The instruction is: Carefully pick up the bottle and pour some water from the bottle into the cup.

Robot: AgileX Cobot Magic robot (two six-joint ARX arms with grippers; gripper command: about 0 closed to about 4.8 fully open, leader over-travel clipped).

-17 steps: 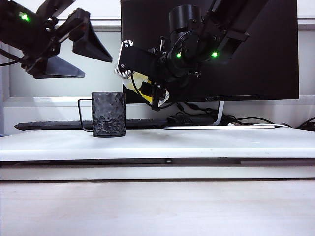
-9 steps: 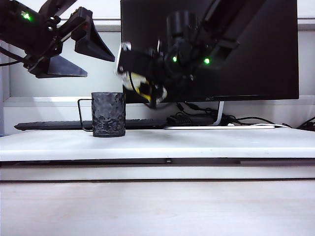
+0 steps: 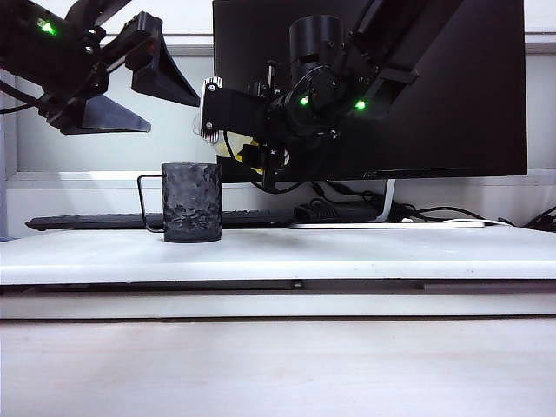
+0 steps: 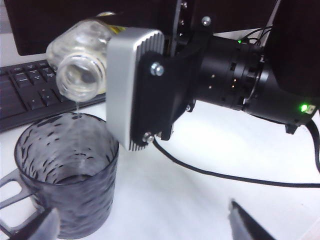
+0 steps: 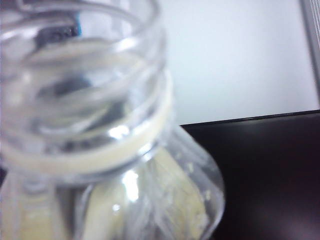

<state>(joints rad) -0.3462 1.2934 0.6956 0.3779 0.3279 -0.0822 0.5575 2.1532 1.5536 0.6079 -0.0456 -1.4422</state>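
Observation:
The dark dimpled cup (image 3: 192, 201) stands on the white table, its wire handle to the left. My right gripper (image 3: 224, 130) is shut on the clear bottle (image 3: 228, 146), of which part of the pale body and a yellow scrap show here. In the left wrist view the bottle (image 4: 82, 47) lies tipped, its open mouth just above the rim of the cup (image 4: 65, 170). A thin thread of water (image 4: 77, 107) drops from the mouth into the cup. The bottle's neck (image 5: 85, 90) fills the right wrist view. My left gripper (image 3: 139, 97) hangs open, up and to the left of the cup, empty.
A black monitor (image 3: 434, 87) stands behind the right arm. A keyboard (image 3: 87, 221) and cables (image 3: 434, 213) lie at the back of the table (image 3: 347, 252). The table's front edge runs across below the cup.
My right gripper has rolled and shifted left, tipping the bottle further over the cup. The left gripper and the cup have stayed put.

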